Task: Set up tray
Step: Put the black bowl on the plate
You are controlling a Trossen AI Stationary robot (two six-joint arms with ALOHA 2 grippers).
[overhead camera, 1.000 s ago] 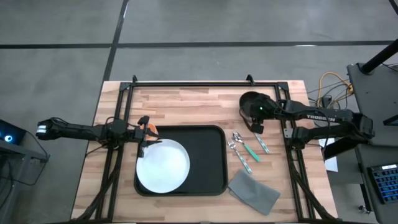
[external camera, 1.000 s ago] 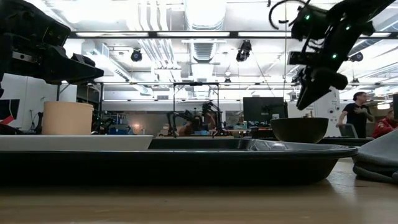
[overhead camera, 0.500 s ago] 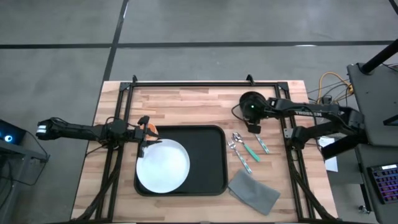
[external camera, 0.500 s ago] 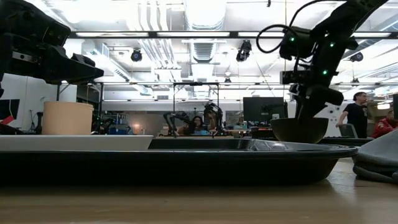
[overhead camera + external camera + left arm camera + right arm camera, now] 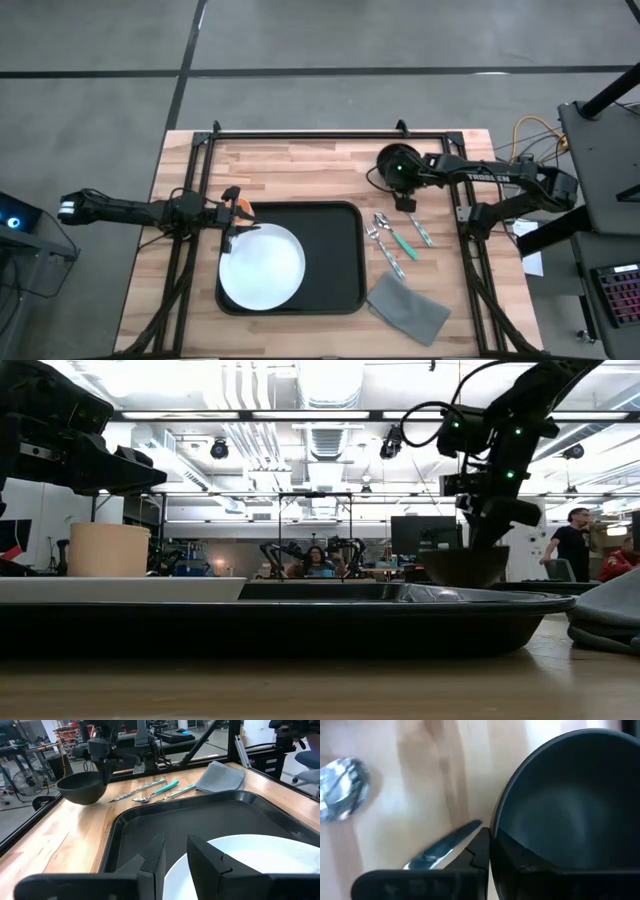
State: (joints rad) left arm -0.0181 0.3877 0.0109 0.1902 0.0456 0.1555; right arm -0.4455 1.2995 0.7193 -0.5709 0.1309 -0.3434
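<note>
At about one o'clock from the large flat black rectangular tray (image 5: 300, 255), the right hand (image 5: 401, 190) has its fingers pinched shut on the near rim of the round dark bowl (image 5: 397, 166), one finger inside the wall and one outside. The tray lies at the centre of the wooden surface (image 5: 300, 165), carrying a round white plate (image 5: 262, 267) on its nine-o'clock half. The left hand (image 5: 232, 222) sits at the tray's ten-o'clock corner, its fingers narrowly apart at the plate's edge. Judging by this, the bowl goes onto the tray's bare three-o'clock half. It should be lifted level, carried clear of the raised rim and the cutlery (image 5: 395, 238) and set down flat before letting go.
</note>
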